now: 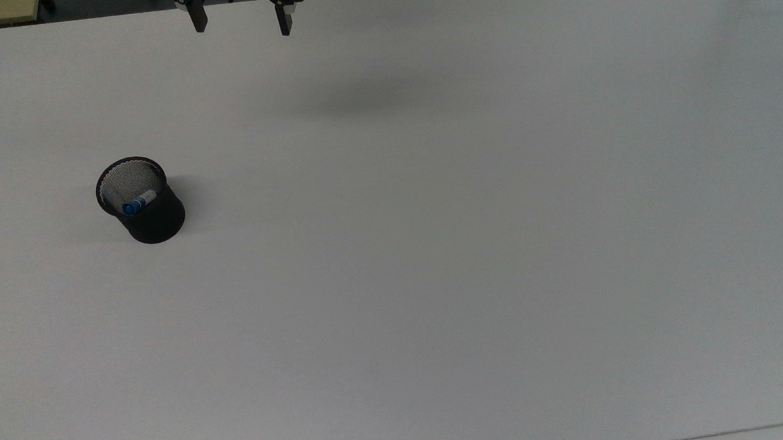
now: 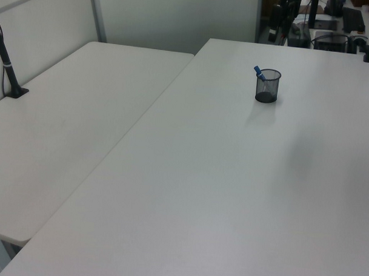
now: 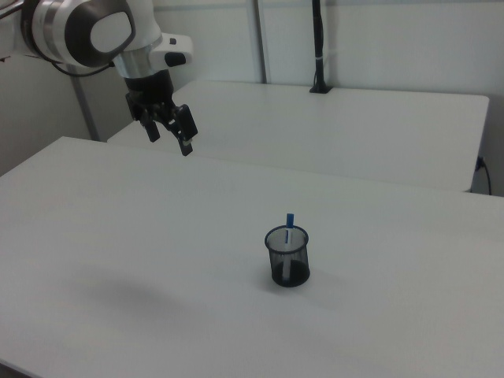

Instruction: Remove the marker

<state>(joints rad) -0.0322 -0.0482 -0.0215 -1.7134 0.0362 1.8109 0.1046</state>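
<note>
So we're looking at a pretty bare setup, and we'll use the black mesh cup [image 1: 142, 201] as our anchor for everything. Nearest the right view's camera it's just plain white bench [image 3: 118, 236] on this side of the cup, smooth and matte, nothing on it.

The cup itself is a round, straight-walled thing made of fine wire mesh, see-through enough that we can make out the barrel inside. The marker [image 1: 139, 202] stands in the cup, leaning against the rim, with its blue cap poking up above the edge and the slim white barrel down inside. It looks like smooth, hard plastic.

Beyond the cup, well apart from it and high over the bench's far edge, hangs the gripper [image 3: 169, 130]. Its two dark fingers are spread wide and there's nothing between them. Farther back, past the gripper in the right view, is a second white bench [image 3: 354, 134] with a black post [image 3: 318, 47] clamped to it.

What could go wrong, as we see it:
- The cup looks light, so a finger that clips the rim on the way down could tip it or shove it along the slick bench.
- Not much marker sticks out, so a shallow pinch on that rounded cap could slip.
- The marker leans, so closing off its axis might just push it around the rim.
- Lifting at an angle could drag the barrel against the mesh and bring the cup up too.
</note>
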